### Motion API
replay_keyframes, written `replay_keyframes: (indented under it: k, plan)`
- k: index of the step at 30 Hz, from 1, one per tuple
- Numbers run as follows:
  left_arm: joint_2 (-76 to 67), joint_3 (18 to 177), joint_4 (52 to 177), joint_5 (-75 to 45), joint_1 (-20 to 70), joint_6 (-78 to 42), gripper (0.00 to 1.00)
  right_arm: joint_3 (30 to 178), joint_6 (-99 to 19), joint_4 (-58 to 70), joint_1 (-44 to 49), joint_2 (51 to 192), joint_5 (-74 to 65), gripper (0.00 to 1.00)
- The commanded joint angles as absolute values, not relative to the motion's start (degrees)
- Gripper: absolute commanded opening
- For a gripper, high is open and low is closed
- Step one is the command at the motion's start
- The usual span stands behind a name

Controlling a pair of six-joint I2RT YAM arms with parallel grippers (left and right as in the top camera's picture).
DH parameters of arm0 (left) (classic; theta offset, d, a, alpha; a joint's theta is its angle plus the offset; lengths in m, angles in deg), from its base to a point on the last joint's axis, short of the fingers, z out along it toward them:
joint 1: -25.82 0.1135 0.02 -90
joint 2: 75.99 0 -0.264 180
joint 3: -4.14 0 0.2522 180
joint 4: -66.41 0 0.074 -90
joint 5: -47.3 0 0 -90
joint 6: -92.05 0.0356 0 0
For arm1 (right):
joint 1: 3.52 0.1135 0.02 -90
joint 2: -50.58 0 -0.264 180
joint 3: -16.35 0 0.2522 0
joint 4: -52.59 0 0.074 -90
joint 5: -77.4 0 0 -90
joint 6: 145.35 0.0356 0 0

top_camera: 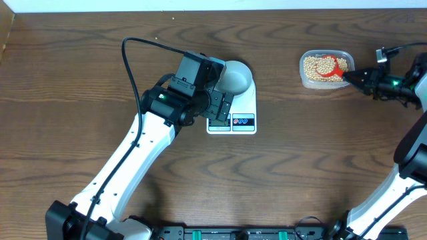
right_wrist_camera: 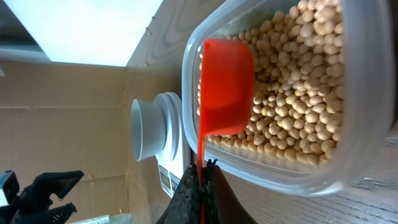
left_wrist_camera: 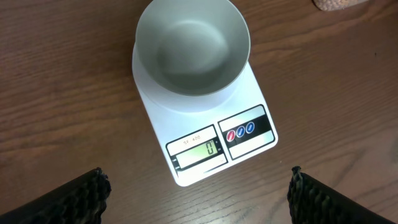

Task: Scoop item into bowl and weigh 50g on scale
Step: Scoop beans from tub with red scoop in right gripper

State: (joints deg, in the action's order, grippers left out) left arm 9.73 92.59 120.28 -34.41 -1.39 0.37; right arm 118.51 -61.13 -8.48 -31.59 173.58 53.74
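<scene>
The pale bowl [top_camera: 235,77] stands empty on the white scale [top_camera: 239,110]; in the left wrist view the bowl [left_wrist_camera: 193,46] is empty and the scale [left_wrist_camera: 211,134] display reads 0. My left gripper [left_wrist_camera: 198,196] is open and empty, above the left side of the scale. The tan beans [top_camera: 319,65] fill a clear tub [top_camera: 325,81] at the right. My right gripper [right_wrist_camera: 200,180] is shut on the handle of a red scoop [right_wrist_camera: 227,87], whose cup is just above the beans [right_wrist_camera: 298,93] inside the tub [right_wrist_camera: 348,168].
Brown wooden table [top_camera: 80,80]. The left arm [top_camera: 127,167] runs from the front left to the scale. The right arm [top_camera: 413,153] comes in along the right edge. A black cable [top_camera: 130,60] loops behind the left wrist.
</scene>
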Motion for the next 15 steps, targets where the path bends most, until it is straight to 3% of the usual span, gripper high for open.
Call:
replay_keyframes:
  k: [1, 15]
  plan:
    - [8.98, 92.59, 120.46, -34.32, -1.25, 0.24, 0.94, 118.51, -62.77, -8.54, -32.99, 174.32, 58.53, 0.01]
    - [8.98, 92.59, 120.46, -34.32, -1.25, 0.24, 0.94, 118.49, -62.77, -9.22, -36.71, 174.32, 64.74, 0.01]
